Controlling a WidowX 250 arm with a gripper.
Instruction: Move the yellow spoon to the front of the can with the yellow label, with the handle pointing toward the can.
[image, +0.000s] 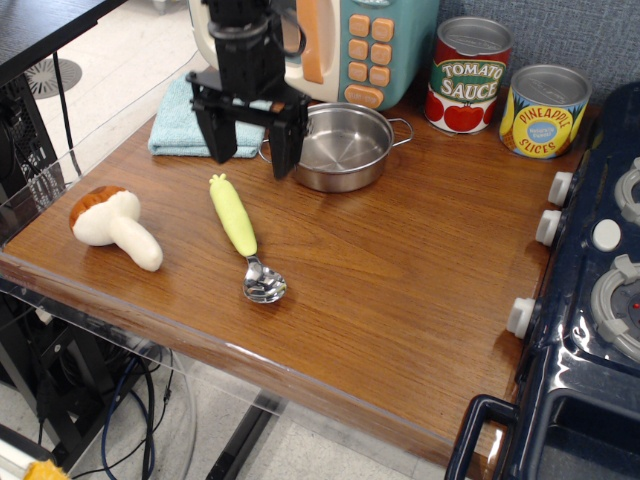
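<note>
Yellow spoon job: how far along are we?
Nothing placed yet. The yellow spoon lies untouched at the table's left, far from the can with the yellow label. In hand: the open gripper hovers just behind the handle. Left: grasp, carry, lay down with the handle toward the can.

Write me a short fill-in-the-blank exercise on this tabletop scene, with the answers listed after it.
1. The yellow spoon lies on the wooden table with its metal bowl pointing toward the ______ edge.
2. The gripper hangs above the spoon with its jaws ______.
3. The can with the yellow label stands to the right of the ______ sauce can.
4. The steel pot holds ______.

Answers: front; open; tomato; nothing
</note>
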